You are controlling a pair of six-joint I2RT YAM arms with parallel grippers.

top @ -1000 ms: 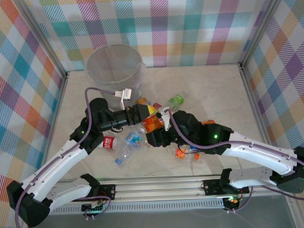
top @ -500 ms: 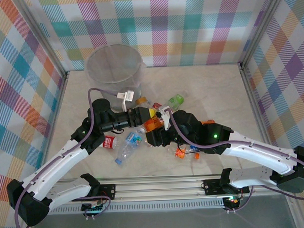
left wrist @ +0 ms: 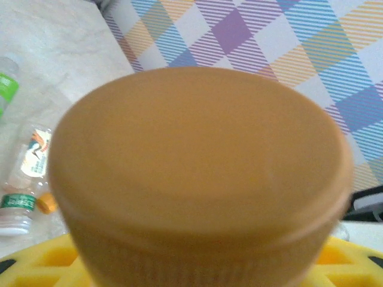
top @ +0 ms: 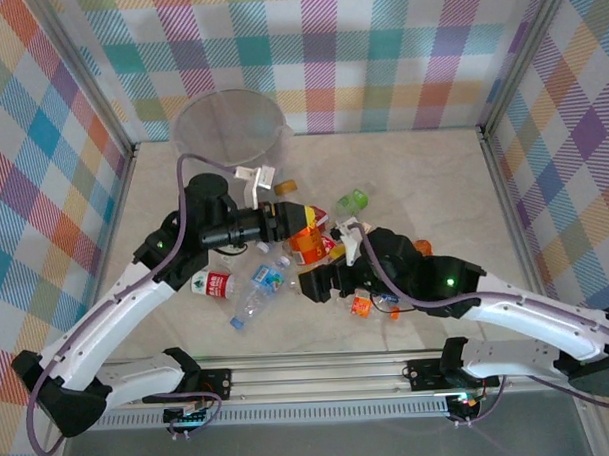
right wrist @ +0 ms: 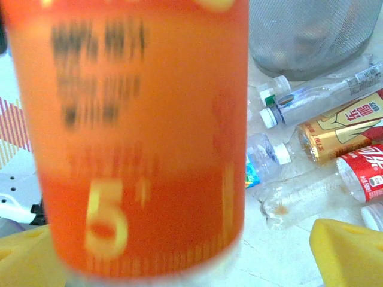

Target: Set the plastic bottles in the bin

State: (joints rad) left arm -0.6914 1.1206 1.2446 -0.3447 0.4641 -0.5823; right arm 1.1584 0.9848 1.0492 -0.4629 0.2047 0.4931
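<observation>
From above, the left gripper point(top: 282, 218) is clamped on the cap end of an orange-labelled bottle point(top: 307, 242), held over the middle of the table point(top: 433, 173), near and right of the bin point(top: 196, 142); the right gripper point(top: 311, 284) sits just beside the bottle's other end, jaws spread wide and gripping nothing. The left wrist camera gives the cap point(left wrist: 197, 173) itself, broad, orange-brown and blurred, with yellow pads point(left wrist: 36, 266) below it at either side; the right wrist camera gives the label, orange with blurred dark print and a yellow "5", between widely parted yellow fingers point(right wrist: 347, 251). Beyond it on the table lie a gold-labelled bottle point(right wrist: 338, 133), a red-labelled bottle point(right wrist: 365, 170) and a clear bottle point(right wrist: 299, 197). The bin stands in the far-left corner, translucent grey; what it contains I cannot tell.
</observation>
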